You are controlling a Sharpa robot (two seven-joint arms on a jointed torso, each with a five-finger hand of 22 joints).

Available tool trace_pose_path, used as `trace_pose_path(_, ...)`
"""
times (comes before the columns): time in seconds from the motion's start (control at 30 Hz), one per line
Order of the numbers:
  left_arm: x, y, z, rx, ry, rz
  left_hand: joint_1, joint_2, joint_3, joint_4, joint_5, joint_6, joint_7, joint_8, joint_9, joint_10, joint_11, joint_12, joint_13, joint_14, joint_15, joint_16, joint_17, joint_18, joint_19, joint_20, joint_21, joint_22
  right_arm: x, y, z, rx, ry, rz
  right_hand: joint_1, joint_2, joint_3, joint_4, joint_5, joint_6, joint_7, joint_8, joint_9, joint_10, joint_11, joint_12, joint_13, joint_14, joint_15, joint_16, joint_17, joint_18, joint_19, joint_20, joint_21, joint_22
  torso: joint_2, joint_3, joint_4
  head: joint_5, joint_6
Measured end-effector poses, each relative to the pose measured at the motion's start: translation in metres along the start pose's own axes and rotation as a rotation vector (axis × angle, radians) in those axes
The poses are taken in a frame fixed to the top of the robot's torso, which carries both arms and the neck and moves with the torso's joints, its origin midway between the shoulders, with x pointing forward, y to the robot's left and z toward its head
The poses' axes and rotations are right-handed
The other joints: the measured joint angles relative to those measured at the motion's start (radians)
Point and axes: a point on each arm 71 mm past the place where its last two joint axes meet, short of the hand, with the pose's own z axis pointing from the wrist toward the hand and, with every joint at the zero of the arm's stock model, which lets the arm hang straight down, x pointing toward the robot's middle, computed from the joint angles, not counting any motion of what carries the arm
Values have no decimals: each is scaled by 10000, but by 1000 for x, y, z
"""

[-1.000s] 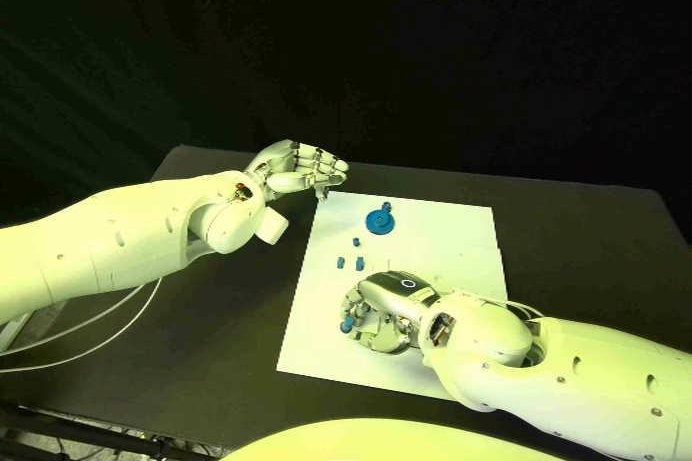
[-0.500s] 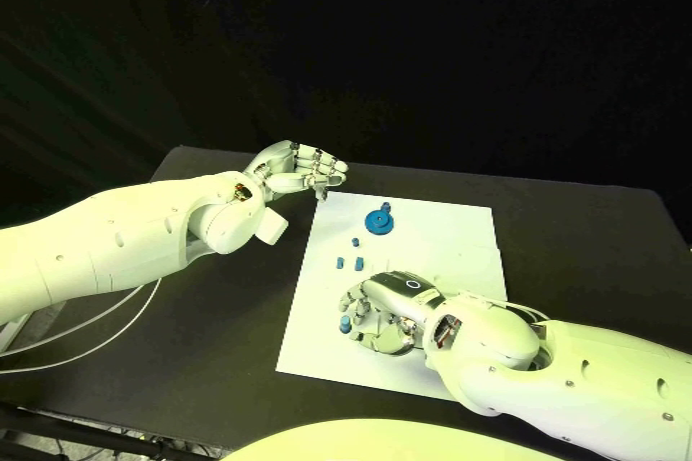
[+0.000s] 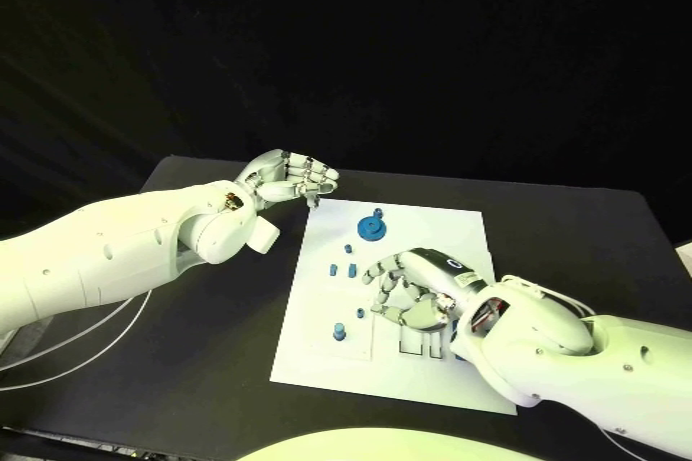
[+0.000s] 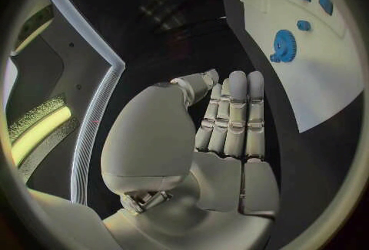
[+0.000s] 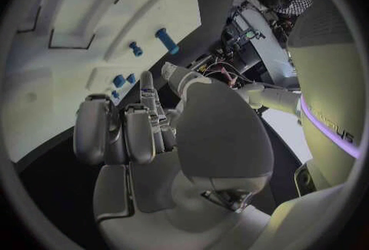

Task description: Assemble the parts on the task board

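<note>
The white task board [image 3: 450, 233] lies mid-table. A blue gear [image 3: 372, 227] sits near its far edge, with small blue pieces [image 3: 343, 269] just in front of it. A blue peg [image 3: 339, 331] stands at the board's near left. My right hand [image 3: 411, 293] hovers over the board's middle, fingers curled in with nothing in them. In the right wrist view the peg [image 5: 166, 41] and small pieces [image 5: 123, 80] lie beyond its fingers [image 5: 115, 133]. Off the board's far left corner, my left hand [image 3: 291, 176] is curled and holds nothing. The left wrist view shows the gear [image 4: 283, 46].
Outlined recesses [image 3: 418, 343] mark the board's near part beside my right forearm. The black table [image 3: 216, 311] runs wide to the left of the board and to the right behind my right arm. The board [image 4: 323, 75] lies beside my left hand.
My right hand has lifted off the board's near left and moved toward its middle, leaving the blue peg standing in the open. My left hand has stayed by the far corner.
</note>
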Motion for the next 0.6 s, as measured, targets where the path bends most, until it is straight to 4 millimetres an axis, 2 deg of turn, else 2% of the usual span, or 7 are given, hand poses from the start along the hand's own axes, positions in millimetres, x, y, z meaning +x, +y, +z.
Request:
trace_pose_path(0.13, -1, 1, -1, -43, -15, 13, 0, 0, 0, 0, 0, 0, 0, 0, 0, 0, 0, 0, 0, 0, 0, 0, 0, 0, 0, 0, 0, 0, -28, -23, -15, 934, -291, 653, -199, -131, -430, 198, 118, 289, -5, 391, 120, 590, -94, 967, 742, 6, -34, 154, 201, -156, 25, -25, 274, 0, -14, -1, -17, -218, 78)
trace_pose_path(0.23, -1, 2, -2, -71, -11, 15, 0, 0, 0, 0, 0, 0, 0, 0, 0, -21, 22, 0, 0, 0, 0, 0, 0, -1, 0, 0, -38, 1, -44, -43, -29, 1760, -352, 1206, -310, -115, -980, 385, 210, 211, -165, 932, 309, 534, -253, 2645, 2362, 19, -166, 286, 364, -160, 55, -122, 653, -1, -28, -2, -37, -427, 132)
trace_pose_path(0.3, -1, 3, -2, -83, -8, 12, -2, 2, 0, 0, 0, 0, 0, 0, 0, -37, 37, 0, 0, 0, 0, 0, 0, -1, 0, 0, -39, -4, -50, -55, -38, 2234, -317, 1522, -309, -115, -1289, 539, 210, 122, -254, 1325, 424, 454, -331, 4575, 4397, 3, -270, 427, 545, -159, 52, -165, 971, -1, -38, -4, -58, -601, 159)
trace_pose_path(0.37, -1, 3, -2, -87, 1, 6, -40, 41, 0, 0, 0, 0, 0, 0, -1, -36, 37, 0, 0, 0, 0, 0, 0, 0, 0, 0, -38, -12, -54, -66, -49, 2747, -222, 1824, -385, -40, -1530, 761, 170, 67, -301, 1638, 506, 518, -315, 6344, 6335, 0, -292, 492, 656, -308, 52, -165, 1136, -1, -48, -11, -81, -738, 174)
trace_pose_path(0.43, 0, 3, -2, -88, 19, -5, -40, 41, 0, 0, 0, 0, 0, 0, -1, -36, 37, 0, 0, 0, 0, 0, 1, 1, 0, 0, -38, -12, -57, -76, -60, 3164, -138, 1985, -490, 65, -1882, 1070, 235, 20, -325, 2062, 640, 1070, -339, 8493, 8694, 0, -292, 667, 862, -314, 52, -164, 1405, -1, -54, -11, -106, -858, 176)
trace_pose_path(0.5, 1, 3, -3, -86, 55, -25, -40, 41, -2, 2, 0, 0, 0, 0, -1, -36, 37, 0, 1, 0, 0, 0, -1, 1, 0, 0, -39, -12, -60, -86, -72, 3619, -59, 2046, -703, 278, -2411, 1173, 482, -43, -389, 2510, 800, 1791, -389, 10418, 10840, 0, -292, 954, 905, -316, 69, -182, 1786, -2, -62, -7, -128, -991, 174)
trace_pose_path(0.6, 3, 3, -3, -78, 97, -51, -40, 41, -28, 28, 0, 0, 0, 0, -1, -36, 37, 0, 1, 0, 0, 0, -9, 0, -1, 0, -38, -12, -62, -95, -84, 4092, 22, 2029, -866, 441, -2930, 1213, 507, -60, -401, 2814, 908, 2370, -422, 11725, 11529, 0, -292, 1309, 907, -476, 86, -199, 2258, -2, -70, 3, -150, -1125, 165)
